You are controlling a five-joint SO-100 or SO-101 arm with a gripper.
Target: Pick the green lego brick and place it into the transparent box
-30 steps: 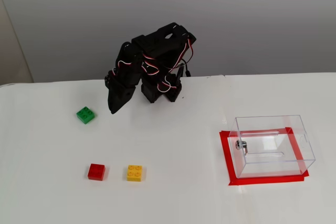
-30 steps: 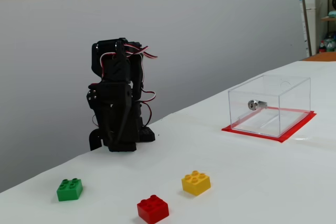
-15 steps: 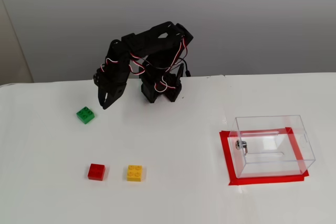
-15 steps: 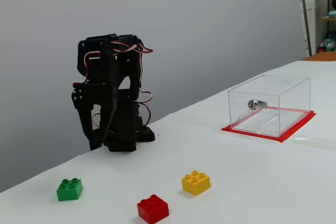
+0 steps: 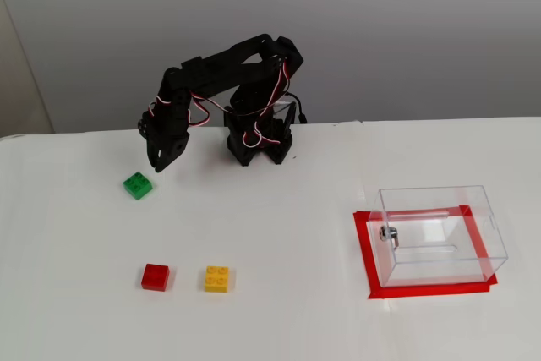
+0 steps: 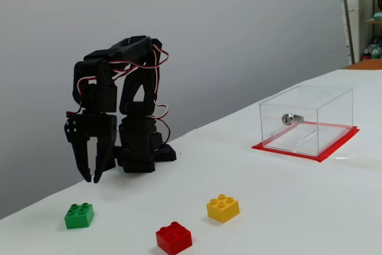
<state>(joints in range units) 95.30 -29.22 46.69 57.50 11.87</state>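
— So where is the green brick (image 5: 138,184)?

— On the white table (image 5: 279,293), studs up, at the left side in a fixed view, nearest the arm of the three bricks. In the lower side-on fixed view it sits at the bottom left (image 6: 79,215). Nothing is touching it.

— And the gripper?

— It hangs above the table with its fingers pointing down, just up and to the right of the green brick (image 5: 155,164). From the side it (image 6: 92,178) is in the air above and slightly behind the brick. The two fingers stand a little apart with a narrow gap between their tips, and nothing is between them.

— What about the other bricks?

— A red brick (image 5: 155,276) and a yellow brick (image 5: 216,278) lie side by side nearer the front edge, apart from each other and well clear of the green one. In the side-on view the red one (image 6: 173,237) is at the bottom, with the yellow one (image 6: 222,207) to its right.

— And the box?

— The clear box (image 5: 439,234) stands far off on the right, on a red tape frame (image 5: 365,251). A small metal fitting (image 6: 288,119) shows on one wall. The box looks empty.

— The arm itself?

— Black, with red and white wires (image 5: 245,112), its base by the wall at the back of the table.
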